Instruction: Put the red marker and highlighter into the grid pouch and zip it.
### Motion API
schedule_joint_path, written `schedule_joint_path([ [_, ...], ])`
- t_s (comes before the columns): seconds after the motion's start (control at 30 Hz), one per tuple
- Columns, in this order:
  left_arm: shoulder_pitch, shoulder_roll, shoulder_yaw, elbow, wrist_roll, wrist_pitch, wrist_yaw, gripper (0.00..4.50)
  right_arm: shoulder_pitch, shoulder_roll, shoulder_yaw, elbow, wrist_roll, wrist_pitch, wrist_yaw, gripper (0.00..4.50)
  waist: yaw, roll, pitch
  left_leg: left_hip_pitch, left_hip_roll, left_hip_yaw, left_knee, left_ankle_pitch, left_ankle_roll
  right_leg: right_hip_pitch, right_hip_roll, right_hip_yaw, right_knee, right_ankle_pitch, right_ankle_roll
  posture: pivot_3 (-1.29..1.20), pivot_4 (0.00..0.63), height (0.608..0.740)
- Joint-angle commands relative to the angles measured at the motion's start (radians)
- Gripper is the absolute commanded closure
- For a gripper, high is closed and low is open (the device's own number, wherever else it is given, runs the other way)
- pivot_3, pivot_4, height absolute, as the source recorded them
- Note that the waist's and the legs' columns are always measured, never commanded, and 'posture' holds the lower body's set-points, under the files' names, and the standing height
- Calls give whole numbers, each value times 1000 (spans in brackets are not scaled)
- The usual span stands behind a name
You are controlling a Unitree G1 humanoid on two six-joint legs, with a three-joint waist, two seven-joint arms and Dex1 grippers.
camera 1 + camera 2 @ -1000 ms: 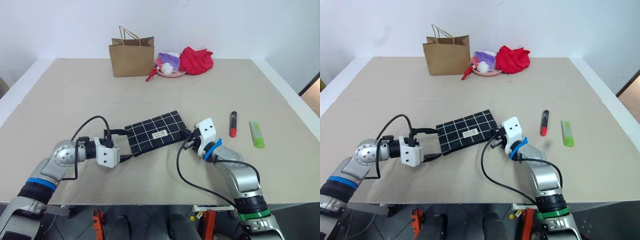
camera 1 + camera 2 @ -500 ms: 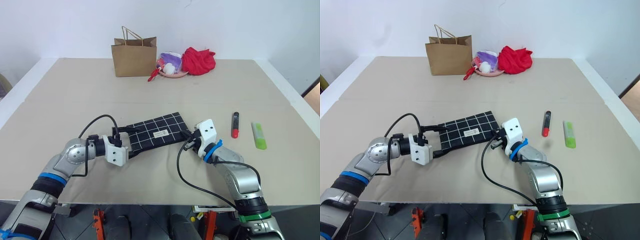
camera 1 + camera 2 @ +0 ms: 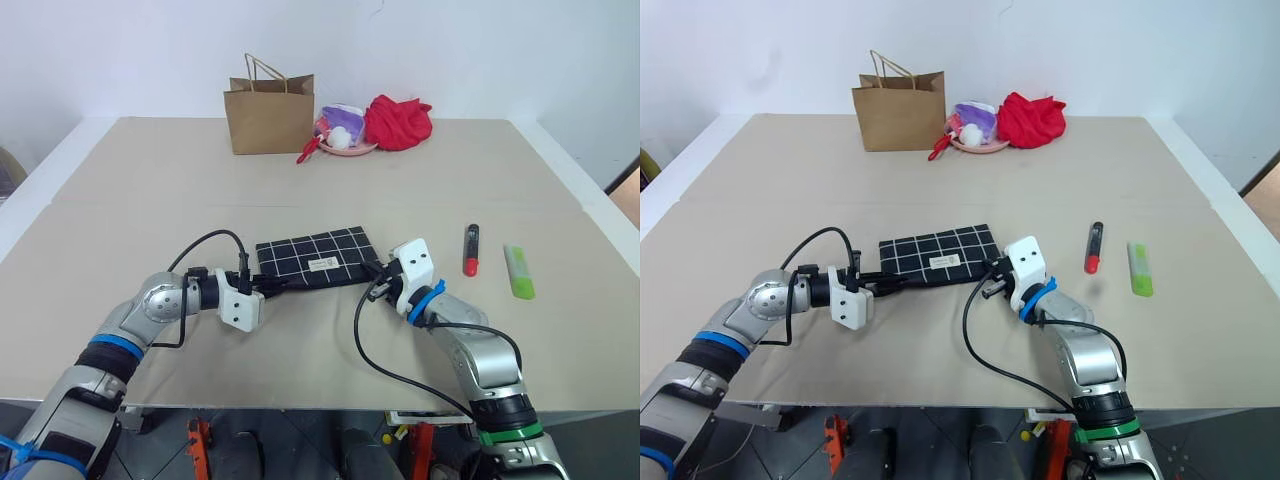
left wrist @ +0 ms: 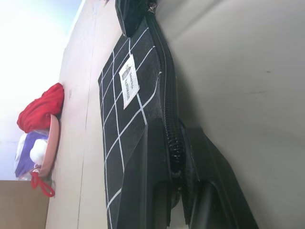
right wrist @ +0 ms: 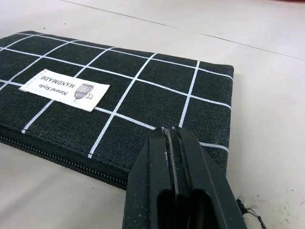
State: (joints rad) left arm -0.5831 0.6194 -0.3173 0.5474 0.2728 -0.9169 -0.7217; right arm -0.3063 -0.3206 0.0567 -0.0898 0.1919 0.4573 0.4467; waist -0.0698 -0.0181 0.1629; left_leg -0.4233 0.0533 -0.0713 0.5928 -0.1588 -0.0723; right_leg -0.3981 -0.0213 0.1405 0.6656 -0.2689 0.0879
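The grid pouch [image 3: 312, 256] lies flat in the middle of the table, white label up. My left gripper [image 3: 268, 287] is at its left end, shut on the zipper edge; in the left wrist view the fingers [image 4: 151, 162] clamp the zipper teeth of the pouch [image 4: 125, 119]. At the pouch's right near corner is my right gripper [image 3: 374, 275], with its fingers [image 5: 157, 167] pressed shut over the pouch [image 5: 119, 90]. I cannot tell whether anything thin is pinched there. To the right, on the bare table, lie the red marker [image 3: 468, 249] and the highlighter [image 3: 515, 270].
A brown paper bag [image 3: 267, 116], a pink plate [image 3: 345, 146] with small items and a red cloth [image 3: 398, 121] stand along the table's far side. Black cables loop beside both wrists. Open tabletop lies around the pouch and the pens.
My left gripper has moved right to the pouch's left end and shut on its zipper edge. The pouch now lies straighter. The right gripper has stayed put.
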Motion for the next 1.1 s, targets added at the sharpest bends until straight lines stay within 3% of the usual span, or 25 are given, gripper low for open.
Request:
schedule_joint_path([
  [0.03, 3, -14, -22, 9, -18, -8, -15, 4448, 6, -4, -20, -42, 7, -3, -3, 4500, 0, 0, 0, 0, 0, 0, 0, 0, 0, 0, 0, 0, 0, 0, 0, 0, 150, 740],
  [0.2, 30, -28, -18, -56, -150, 44, -96, 4448, 12, -8, -24, -49, 5, -3, -2, 4500, 0, 0, 0, -1, 0, 0, 0, 0, 0, 0, 0, 0, 0, -1, 0, 0, 150, 740],
  [0.37, 76, -49, 15, -184, -381, 271, -237, 4448, 18, -17, -37, -73, 4, 2, -5, 4500, -2, 0, 1, -2, 0, 0, -1, 0, 0, -2, 0, 0, 0, -2, 1, 0, 150, 740],
  [0.53, 91, -42, 20, -249, -394, 322, -296, 4448, 27, -31, -57, -130, 19, 22, -8, 4500, -3, 0, 1, -2, 0, -1, -1, 0, 0, -2, 0, 0, 0, -2, 0, 0, 150, 740],
  [0.7, 79, -45, 25, -236, -321, 314, -269, 4448, 43, -43, -118, -223, 80, 72, -5, 4500, -3, 0, 1, -2, 0, -1, -1, 0, 0, -2, 0, 0, 0, -2, 0, 0, 150, 740],
  [0.8, 79, -46, 26, -233, -289, 339, -250, 4500, 55, -69, -170, -291, 145, 163, 4, 3532, -3, 0, 1, -2, 0, -1, -1, 0, 0, -2, 0, 0, 0, -2, 0, 0, 150, 740],
  [0.97, 81, -49, 30, -237, -273, 350, -243, 4500, 57, -87, -178, -319, 170, 209, -1, 947, -6, 0, 1, -2, 0, -1, -1, 0, 0, -2, 0, 0, 0, -2, 0, 0, 150, 740],
  [1.03, 86, -84, 46, -273, -294, 421, -204, 4500, 178, -119, -247, -420, 202, 285, -10, 28, 1, 0, 1, -2, 0, -1, -1, 0, 0, -2, 0, 0, 0, -2, 0, 0, 150, 740],
  [1.1, 93, -110, 55, -301, -299, 466, -178, 4500, 255, -130, -275, -473, 218, 318, -22, 28, 16, 0, 1, -4, -1, -3, -1, 0, 0, -2, 0, -2, 0, -4, 1, 0, 150, 740],
])
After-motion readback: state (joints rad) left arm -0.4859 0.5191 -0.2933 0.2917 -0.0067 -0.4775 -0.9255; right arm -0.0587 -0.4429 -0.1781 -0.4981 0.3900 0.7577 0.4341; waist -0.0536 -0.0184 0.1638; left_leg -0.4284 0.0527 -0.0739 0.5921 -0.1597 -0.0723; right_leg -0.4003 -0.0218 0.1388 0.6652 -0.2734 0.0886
